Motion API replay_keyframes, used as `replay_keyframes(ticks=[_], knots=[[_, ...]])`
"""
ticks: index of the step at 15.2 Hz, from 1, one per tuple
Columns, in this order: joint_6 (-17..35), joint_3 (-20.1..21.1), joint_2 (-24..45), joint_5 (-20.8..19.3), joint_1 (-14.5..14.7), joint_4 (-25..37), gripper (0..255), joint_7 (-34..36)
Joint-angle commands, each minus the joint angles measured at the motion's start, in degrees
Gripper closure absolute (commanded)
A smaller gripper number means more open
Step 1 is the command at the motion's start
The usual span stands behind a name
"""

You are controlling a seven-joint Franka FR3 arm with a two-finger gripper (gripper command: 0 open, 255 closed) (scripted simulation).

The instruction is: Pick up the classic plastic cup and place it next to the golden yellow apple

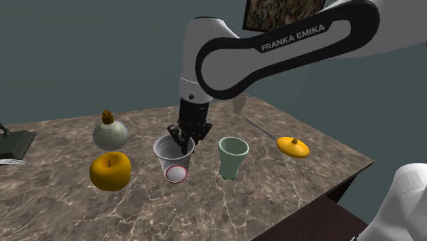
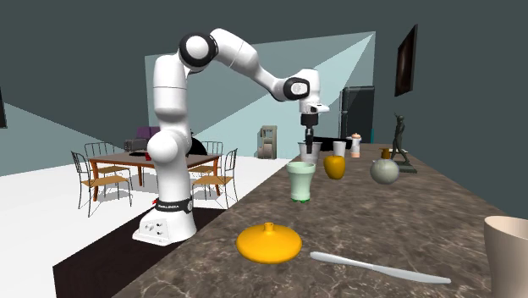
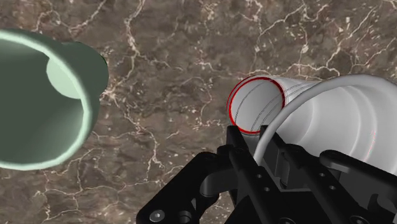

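Clenching rim of white cup [image 1: 171, 164], hand [image 1: 183, 142]; green cup [image 1: 233, 158] just beside, yellow apple [image 1: 110, 171] opposite side.

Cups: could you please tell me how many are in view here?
3. A white cup gripped at its rim by the hand, a green cup beside it, and a beige cup near the knife. The arm may hide others.

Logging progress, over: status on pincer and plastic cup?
Pincer shut on white cup rim. White cup between apple and green cup, touching neither. Nothing between it and apple.
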Motion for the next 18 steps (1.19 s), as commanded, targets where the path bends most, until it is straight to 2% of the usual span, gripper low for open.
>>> replay_keyframes(ticks=[1,13,18], knots=[[1.6,0.0,0.6,-0.1,0.1,-1.0,255,0.1],[10.4,0.1,4.7,-1.2,0.3,-5.8,255,0.5],[10.4,0.1,4.7,-1.2,0.3,-5.8,255,0.5]])
